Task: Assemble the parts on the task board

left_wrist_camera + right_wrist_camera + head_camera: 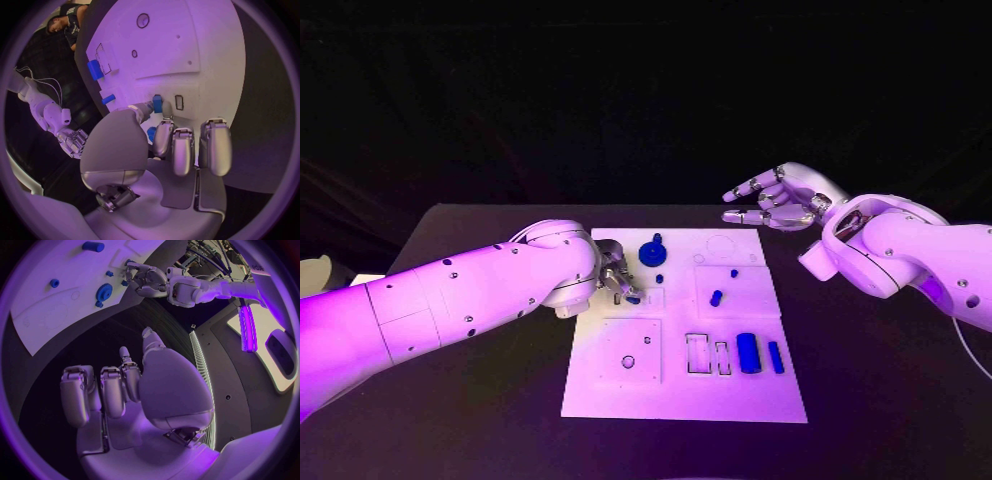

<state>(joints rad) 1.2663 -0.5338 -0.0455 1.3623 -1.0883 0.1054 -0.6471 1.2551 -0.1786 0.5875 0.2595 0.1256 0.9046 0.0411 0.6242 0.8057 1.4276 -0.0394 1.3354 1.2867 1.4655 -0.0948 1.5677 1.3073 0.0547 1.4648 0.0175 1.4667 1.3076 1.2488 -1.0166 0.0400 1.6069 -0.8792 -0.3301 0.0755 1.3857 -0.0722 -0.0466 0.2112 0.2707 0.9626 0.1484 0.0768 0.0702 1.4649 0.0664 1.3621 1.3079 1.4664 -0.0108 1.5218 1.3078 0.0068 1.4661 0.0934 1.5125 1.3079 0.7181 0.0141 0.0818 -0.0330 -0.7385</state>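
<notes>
Black table (473,420) — blue part (157,104) (small) at left hand (615,283) fingertips

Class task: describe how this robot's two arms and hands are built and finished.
Both arms have smooth, rounded white shells dotted with small dark screw holes. The left hand and right hand are silver metal with jointed, blocky fingers that end in rounded pads. A thin cable trails by the right arm.

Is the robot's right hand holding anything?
No, empty. The right hand hovers beyond the task board, fingers apart, nothing between them.
</notes>
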